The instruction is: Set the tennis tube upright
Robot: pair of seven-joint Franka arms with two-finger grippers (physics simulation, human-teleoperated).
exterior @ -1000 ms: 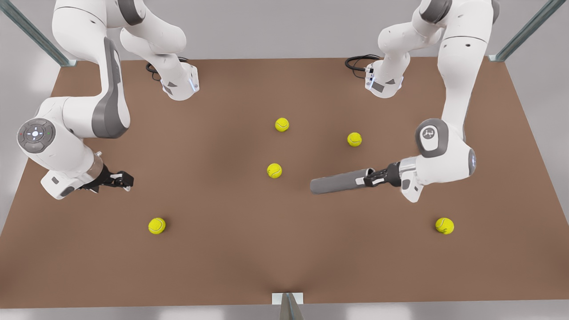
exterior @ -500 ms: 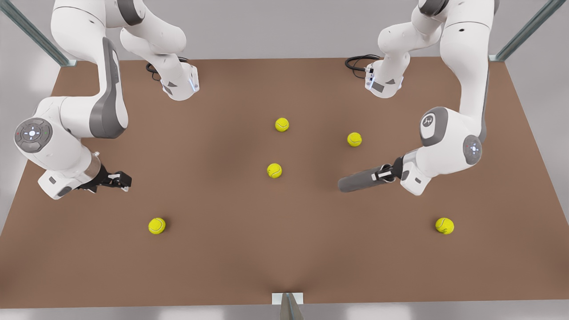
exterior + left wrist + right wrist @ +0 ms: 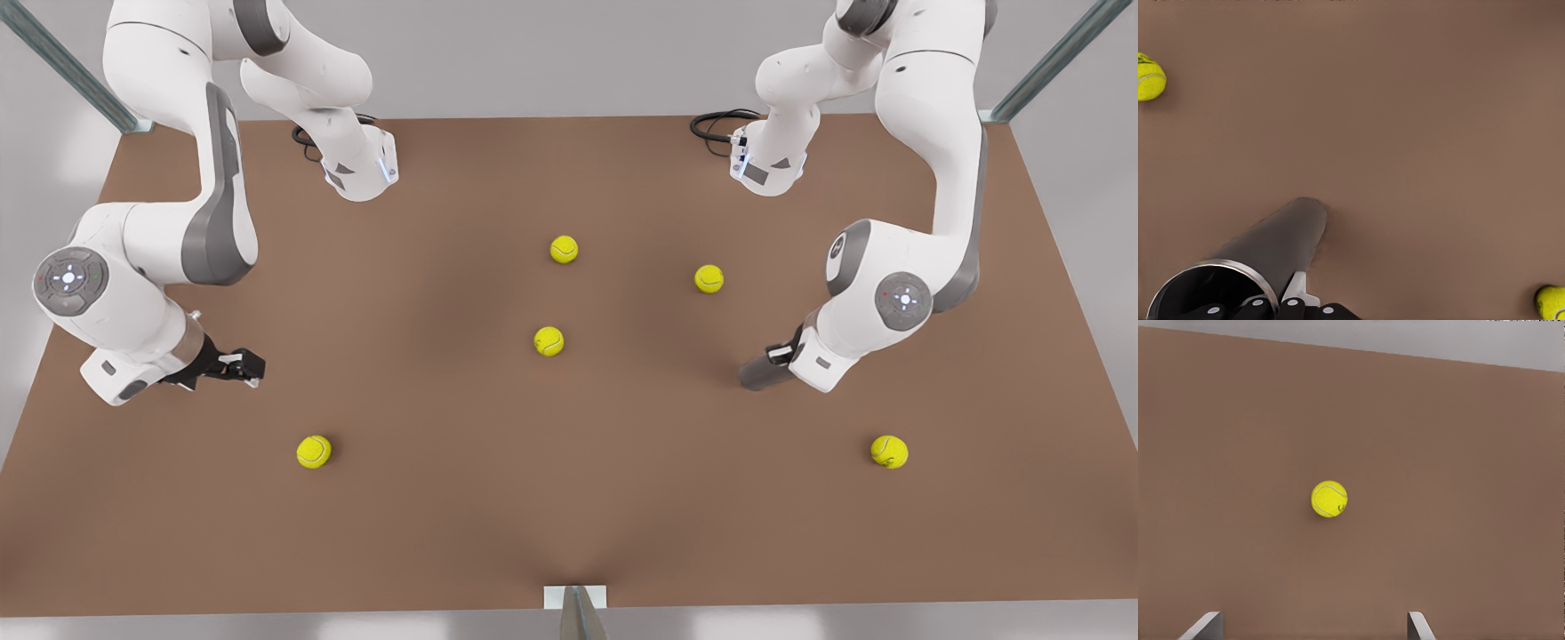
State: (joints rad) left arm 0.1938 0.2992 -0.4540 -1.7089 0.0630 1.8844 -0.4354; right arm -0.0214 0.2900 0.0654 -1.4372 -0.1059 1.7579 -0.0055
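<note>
Tennis tube [image 3: 1281,243] seemingly near-upright in left claw [image 3: 1271,308].

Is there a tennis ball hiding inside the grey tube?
The left end effector grips the tennis tube at its silvery rim. The open mouth looks dark and no ball shows there; the deeper part is hidden by the wall and fingers.

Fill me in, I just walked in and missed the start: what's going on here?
The left gripper, at the front view's right, is shut on the rimmed end of the grey tennis tube, which slants down with its far end at the brown table. It isn't upright yet. The right gripper, at the front view's left, waits open above the table. Five tennis balls lie scattered around, none touching the tube.
</note>
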